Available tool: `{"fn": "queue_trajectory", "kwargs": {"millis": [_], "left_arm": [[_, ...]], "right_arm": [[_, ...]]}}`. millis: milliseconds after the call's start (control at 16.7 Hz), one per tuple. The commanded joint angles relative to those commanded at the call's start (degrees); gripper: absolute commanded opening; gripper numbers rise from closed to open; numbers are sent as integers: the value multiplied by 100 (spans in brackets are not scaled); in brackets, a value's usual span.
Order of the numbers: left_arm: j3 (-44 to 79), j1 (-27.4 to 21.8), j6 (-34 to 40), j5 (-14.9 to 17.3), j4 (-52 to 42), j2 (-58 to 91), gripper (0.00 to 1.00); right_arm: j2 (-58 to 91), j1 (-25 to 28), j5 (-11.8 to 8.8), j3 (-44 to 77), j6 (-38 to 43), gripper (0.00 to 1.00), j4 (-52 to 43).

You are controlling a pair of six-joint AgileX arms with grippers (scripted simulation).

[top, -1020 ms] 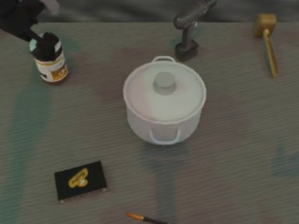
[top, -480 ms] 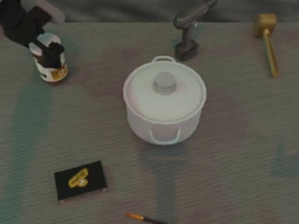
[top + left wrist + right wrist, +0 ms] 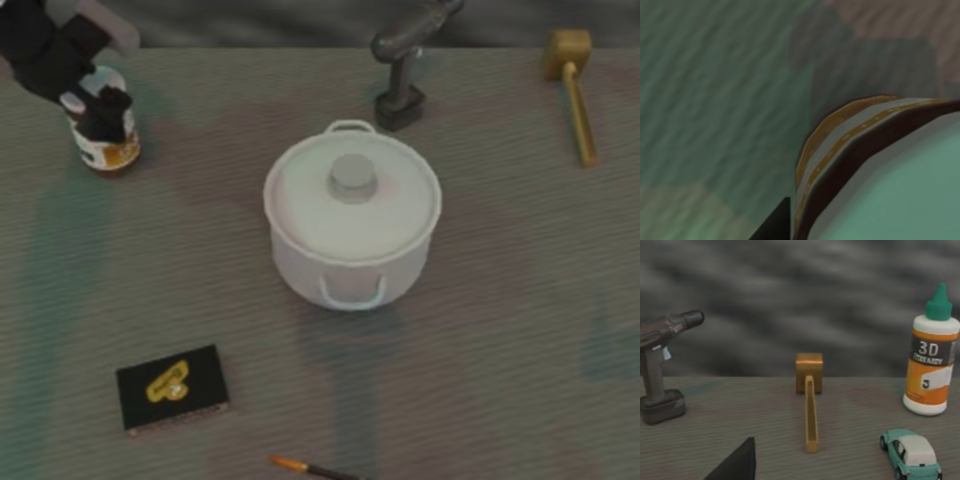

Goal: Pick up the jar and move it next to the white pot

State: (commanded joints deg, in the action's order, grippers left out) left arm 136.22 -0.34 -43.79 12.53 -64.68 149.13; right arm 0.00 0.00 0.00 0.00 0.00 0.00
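Observation:
The jar (image 3: 108, 148), with white lid, dark contents and white-and-orange label, stands at the table's far left back corner. My left gripper (image 3: 95, 108) reaches down over its lid, shut on it, one dark finger across the jar's front. In the left wrist view the jar (image 3: 840, 145) fills the lower right of the picture, and a dark fingertip (image 3: 777, 222) rests against its side. The white pot (image 3: 352, 220), lidded with a grey knob, sits mid-table well to the jar's right. My right gripper (image 3: 795, 472) is parked outside the top view, open; a single finger (image 3: 737, 462) shows.
Behind the pot stands a grey drill (image 3: 405, 60). A wooden mallet (image 3: 572, 85) lies at the back right. A black box with a yellow mark (image 3: 172, 388) and a paintbrush (image 3: 305, 467) lie at the front. A glue bottle (image 3: 931, 360) and toy car (image 3: 910, 452) stand near the mallet.
My left gripper came down over the jar from its upper left, and its fingers closed round it. The jar shifted only slightly. Nothing else moved.

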Motion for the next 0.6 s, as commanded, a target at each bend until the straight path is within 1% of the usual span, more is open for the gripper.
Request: {"fn": "queue_trajectory", "kwargs": {"millis": [240,300,600], "left_arm": [[0,0,0,0,0,0,2],[0,0,0,0,0,0,0],[0,0,0,0,0,0,0]], "right_arm": [[0,0,0,0,0,100,0],[0,0,0,0,0,100,0],[0,0,0,0,0,100,0]]}}
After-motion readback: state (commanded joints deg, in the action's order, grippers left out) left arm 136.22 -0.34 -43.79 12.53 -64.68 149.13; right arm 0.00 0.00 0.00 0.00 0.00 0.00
